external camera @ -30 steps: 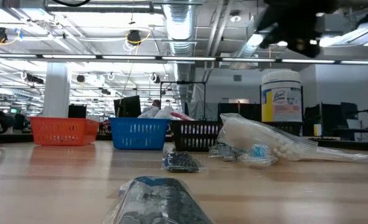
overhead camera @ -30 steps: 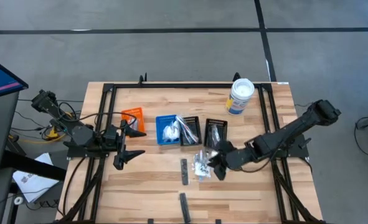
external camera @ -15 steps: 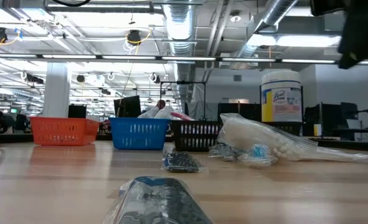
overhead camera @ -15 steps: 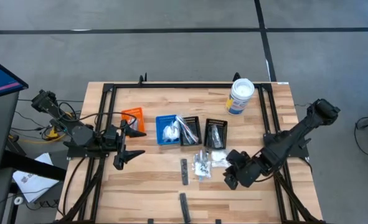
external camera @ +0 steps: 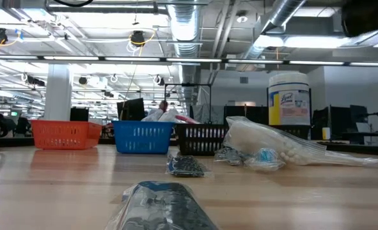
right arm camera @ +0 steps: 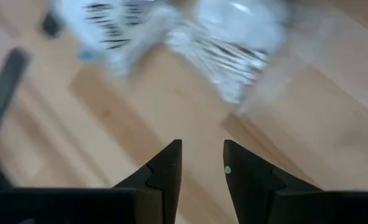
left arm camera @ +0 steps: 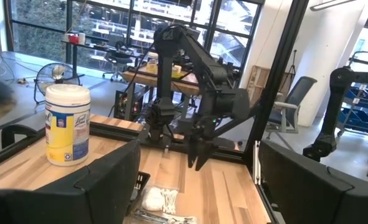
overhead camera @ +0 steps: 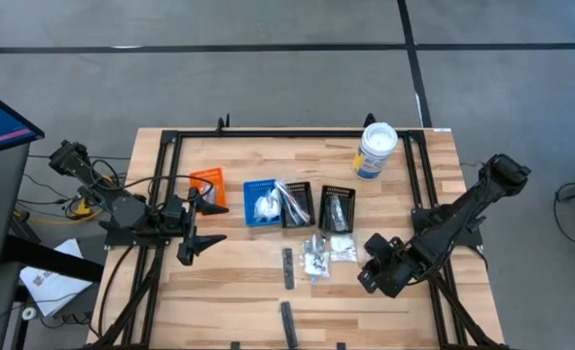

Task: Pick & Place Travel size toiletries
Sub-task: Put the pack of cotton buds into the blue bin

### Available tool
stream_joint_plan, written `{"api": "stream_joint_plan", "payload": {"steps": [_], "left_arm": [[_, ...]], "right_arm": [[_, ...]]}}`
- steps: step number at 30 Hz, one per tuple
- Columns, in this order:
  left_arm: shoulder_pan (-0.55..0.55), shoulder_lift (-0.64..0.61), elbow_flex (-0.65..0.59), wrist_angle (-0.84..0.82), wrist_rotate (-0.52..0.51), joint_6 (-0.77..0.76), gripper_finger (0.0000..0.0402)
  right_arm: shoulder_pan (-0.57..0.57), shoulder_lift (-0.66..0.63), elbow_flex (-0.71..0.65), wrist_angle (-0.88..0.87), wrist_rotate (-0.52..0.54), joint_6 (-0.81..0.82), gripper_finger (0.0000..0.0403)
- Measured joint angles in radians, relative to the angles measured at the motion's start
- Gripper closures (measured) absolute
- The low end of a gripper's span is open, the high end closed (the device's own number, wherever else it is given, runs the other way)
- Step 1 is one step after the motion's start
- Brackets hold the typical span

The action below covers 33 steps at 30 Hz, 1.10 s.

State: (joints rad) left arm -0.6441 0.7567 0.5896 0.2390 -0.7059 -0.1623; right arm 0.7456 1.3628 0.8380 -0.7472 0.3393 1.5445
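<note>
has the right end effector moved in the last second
Yes. In the high view the right end effector has pulled back from the pile of packets, toward the table's right front, away from the black bin.

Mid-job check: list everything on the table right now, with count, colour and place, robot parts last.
Orange bin: one, far left of the bin row.
Blue bin: one, holds white packets.
Black bins: two, right of blue.
Loose toiletries: cluster, clear and white, in front of the black bins.
Dark packets: two, near centre front.
White tub: one, blue label, far right corner.
Left gripper: open, waiting at left.
Right gripper: empty, fingers slightly apart, right of the cluster.
</note>
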Motion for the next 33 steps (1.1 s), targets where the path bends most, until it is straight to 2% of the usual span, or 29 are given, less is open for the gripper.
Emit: {"api": "stream_joint_plan", "payload": {"steps": [8, 12, 20, 28, 33], "left_arm": [[0.000, 0.011, 0.000, 0.000, 0.002, 0.000, 0.0082], [0.000, 0.011, 0.000, 0.003, 0.002, 0.000, 0.0082], [0.000, 0.011, 0.000, 0.003, 0.001, 0.000, 0.0082], [0.000, 0.011, 0.000, 0.004, 0.000, 0.000, 0.0082], [0.000, 0.011, 0.000, 0.004, 0.000, 0.000, 0.0082]], "right_arm": [[-0.004, 0.000, -0.127, 0.003, 0.046, 0.313, 0.0291], [-0.022, 0.000, -0.166, 0.036, 0.101, 0.330, 0.0291], [-0.063, 0.000, -0.268, 0.312, 0.134, 0.264, 0.0291], [-0.040, -0.005, -0.403, 0.437, 0.165, 0.440, 0.0291], [-0.005, -0.006, -0.516, 0.704, 0.230, 0.473, 0.0291]]}}
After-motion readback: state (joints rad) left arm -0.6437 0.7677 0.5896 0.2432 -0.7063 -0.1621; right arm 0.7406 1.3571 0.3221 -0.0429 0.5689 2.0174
